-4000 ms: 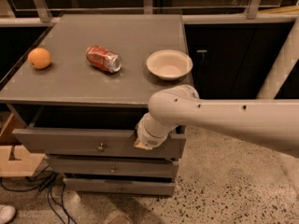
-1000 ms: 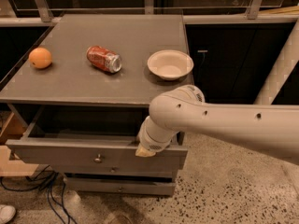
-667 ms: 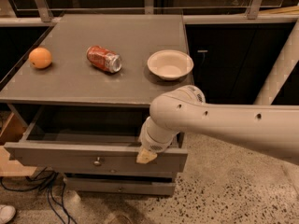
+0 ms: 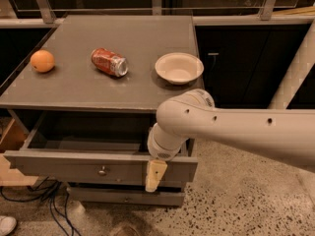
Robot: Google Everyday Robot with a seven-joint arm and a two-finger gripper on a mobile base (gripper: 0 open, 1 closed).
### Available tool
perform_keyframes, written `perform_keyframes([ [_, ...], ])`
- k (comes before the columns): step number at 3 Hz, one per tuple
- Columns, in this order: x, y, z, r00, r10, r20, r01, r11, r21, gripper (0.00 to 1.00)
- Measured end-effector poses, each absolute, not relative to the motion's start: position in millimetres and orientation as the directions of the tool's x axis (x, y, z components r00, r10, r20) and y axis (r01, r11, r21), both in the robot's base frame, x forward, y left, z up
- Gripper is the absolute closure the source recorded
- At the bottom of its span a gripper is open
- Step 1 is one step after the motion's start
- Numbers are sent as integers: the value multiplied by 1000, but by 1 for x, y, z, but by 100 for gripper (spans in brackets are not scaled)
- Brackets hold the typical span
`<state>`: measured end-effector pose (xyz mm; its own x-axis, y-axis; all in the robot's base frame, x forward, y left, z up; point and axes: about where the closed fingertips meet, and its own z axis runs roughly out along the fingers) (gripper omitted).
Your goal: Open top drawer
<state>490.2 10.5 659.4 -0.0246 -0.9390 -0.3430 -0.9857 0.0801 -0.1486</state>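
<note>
The top drawer (image 4: pixel 59 165) is a wide grey front with a small round metal knob (image 4: pixel 102 170) at its centre. It stands pulled out from the cabinet, and its dark inside (image 4: pixel 88 132) shows under the tabletop. My gripper (image 4: pixel 155 176) is at the drawer's top edge, right of the knob, reaching down over the front. My white arm (image 4: pixel 236 132) comes in from the right and hides part of the drawer's open top.
On the grey cabinet top (image 4: pixel 74 90) lie an orange (image 4: pixel 42 61), a tipped red can (image 4: pixel 109 62) and a white bowl (image 4: pixel 179 68). A lower drawer (image 4: pixel 125 196) sits closed below. Cables (image 4: pixel 29 200) lie on the floor at left. A white post (image 4: pixel 295 73) stands at right.
The top drawer has slid farther out toward the camera, showing more of its inside. My gripper has moved forward with its front.
</note>
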Motion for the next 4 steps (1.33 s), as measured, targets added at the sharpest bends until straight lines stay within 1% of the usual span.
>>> perform_keyframes([
  [1, 492, 6, 651, -43, -956, -290, -990, 80, -115, 0],
  [2, 479, -18, 652, -103, -963, -248, -989, 126, -78, 0],
  [3, 477, -19, 653, -106, -964, -243, -989, 127, -74, 17],
  [4, 477, -19, 653, -106, -964, -243, -989, 127, -74, 42],
])
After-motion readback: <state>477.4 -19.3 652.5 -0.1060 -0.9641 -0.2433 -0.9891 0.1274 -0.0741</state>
